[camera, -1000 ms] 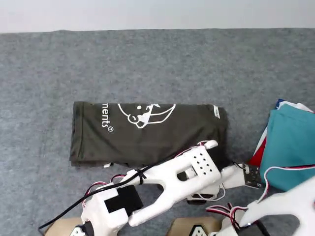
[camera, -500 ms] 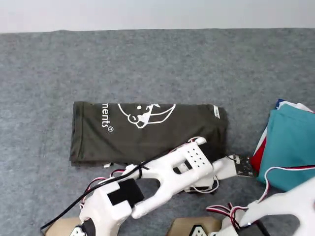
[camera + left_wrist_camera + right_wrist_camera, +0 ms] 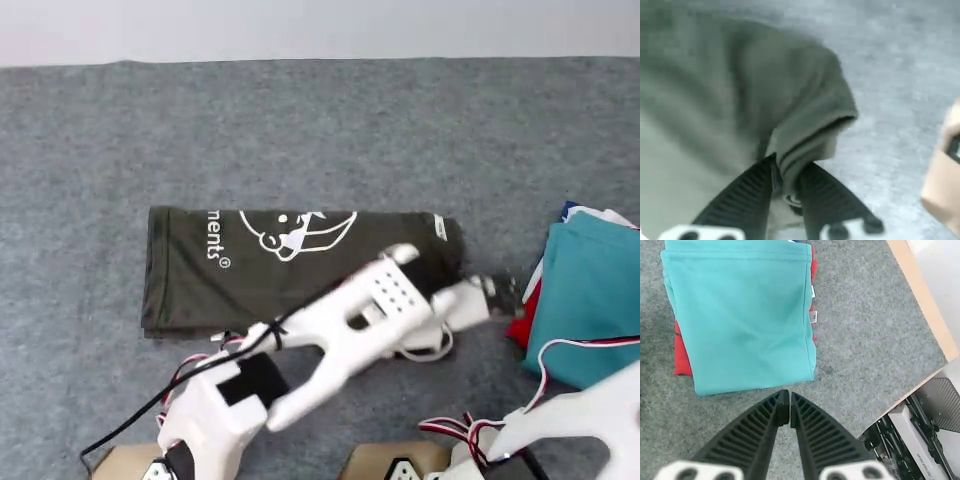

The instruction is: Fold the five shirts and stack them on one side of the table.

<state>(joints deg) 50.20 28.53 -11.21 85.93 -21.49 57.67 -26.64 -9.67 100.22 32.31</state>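
The dark shirt [image 3: 270, 270] is lying mid-table on the grey table cover [image 3: 320, 130] as a long folded strip. Its long axis is running side to side in the high view, w/ the printed side facing up. One end is pointing toward the stack [image 3: 590, 300] at the table's edge, the other away from it.

The left gripper [image 3: 789, 167] is sitting at the stack-side end, near corner. Its fingers are closing on a bunched fold of the dark cloth, and the hem is sticking up btwn them, so it is gripping the shirt and nothing else. Everything else of the strip is stretching away from those fingers along the long axis, i.e. away from the stack.

Probably the next move is straightening the held corner and then letting it go. The left arm is the one placed for it, since it is already on the cloth.

The right gripper [image 3: 789, 396] is hanging w/ fingers pressed together on nothing, just beside the teal shirt [image 3: 740, 315]. That one is lying folded on top of the stack w/ a red shirt [image 3: 682, 360] peeking out under it.
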